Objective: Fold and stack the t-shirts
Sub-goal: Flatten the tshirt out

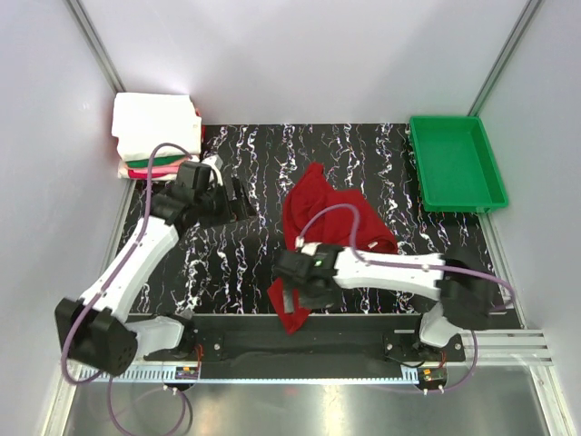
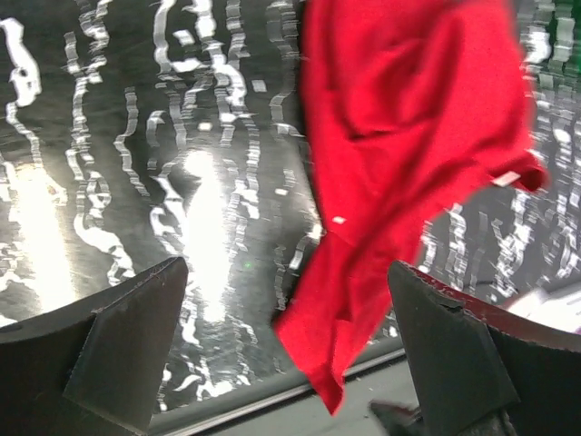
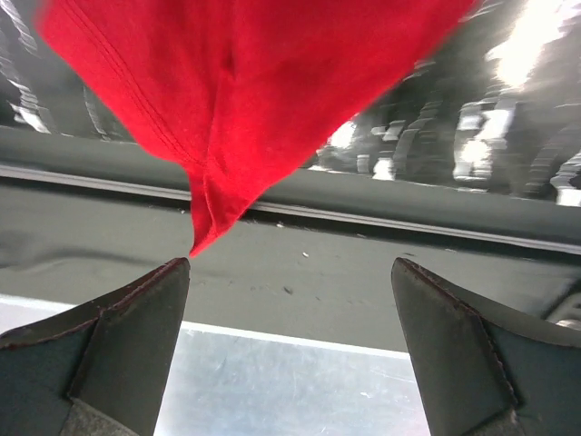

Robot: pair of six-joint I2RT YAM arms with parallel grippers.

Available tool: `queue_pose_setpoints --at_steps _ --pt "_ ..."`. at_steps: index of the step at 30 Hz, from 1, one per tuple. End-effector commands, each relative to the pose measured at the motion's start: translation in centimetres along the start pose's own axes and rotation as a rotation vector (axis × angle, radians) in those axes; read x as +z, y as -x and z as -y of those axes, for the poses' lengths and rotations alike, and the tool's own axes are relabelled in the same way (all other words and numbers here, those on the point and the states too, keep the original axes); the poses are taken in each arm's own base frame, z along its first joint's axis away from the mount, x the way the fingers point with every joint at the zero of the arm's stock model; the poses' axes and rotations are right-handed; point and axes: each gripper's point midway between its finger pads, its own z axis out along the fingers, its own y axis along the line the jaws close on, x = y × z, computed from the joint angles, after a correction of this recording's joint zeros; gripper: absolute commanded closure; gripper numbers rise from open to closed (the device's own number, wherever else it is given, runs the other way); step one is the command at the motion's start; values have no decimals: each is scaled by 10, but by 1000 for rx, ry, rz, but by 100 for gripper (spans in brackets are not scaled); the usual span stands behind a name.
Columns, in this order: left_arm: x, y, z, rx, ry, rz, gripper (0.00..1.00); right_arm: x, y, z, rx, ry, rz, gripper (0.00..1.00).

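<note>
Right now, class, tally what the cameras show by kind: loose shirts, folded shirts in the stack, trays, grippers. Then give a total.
Loose red t-shirt: 1
Folded shirts in the stack, counted by colours showing (white, green, pink): 3
Green tray: 1
Grippers (left gripper, right gripper), both open: 2
Total: 7
</note>
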Motion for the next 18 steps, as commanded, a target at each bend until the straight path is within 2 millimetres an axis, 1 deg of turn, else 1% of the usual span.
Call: queue_pose_setpoints --at_steps 1,2,3,5,6,10,11,12,13,15,16,17,18 --pt "4 26 4 35 -80 31 1 9 -6 -42 4 36 19 0" --pt "6 29 1 29 -78 33 1 15 -12 -47 -7 43 -5 1" --pt "7 33 -4 15 -71 33 2 24 -16 -53 -14 39 -18 1" --pt "10 34 -10 5 -69 25 2 34 -26 -57 -35 37 -48 3" --pt "10 35 -14 -4 -64 28 2 42 -29 -58 -48 26 -59 4" --pt "13 35 -25 -12 -50 29 2 54 -36 -64 -69 37 -86 14" --pt "16 32 -28 -15 -45 22 2 60 -40 -63 -72 28 -106 16" --pt "17 32 -31 -22 -43 19 3 64 -42 -63 -75 31 -112 24" --pt "20 32 -33 -24 -40 21 3 67 -43 -63 -77 29 -118 30" --pt "25 30 -35 -32 -45 9 4 71 -46 -58 -71 24 -123 47" --pt "27 31 -34 -31 -57 13 5 71 -45 -57 -67 25 -119 73" --pt "29 30 -32 -33 -70 9 6 65 -41 -57 -62 36 -96 84" --pt "34 28 -33 -39 -75 -3 7 61 -37 -50 -50 16 -80 95"
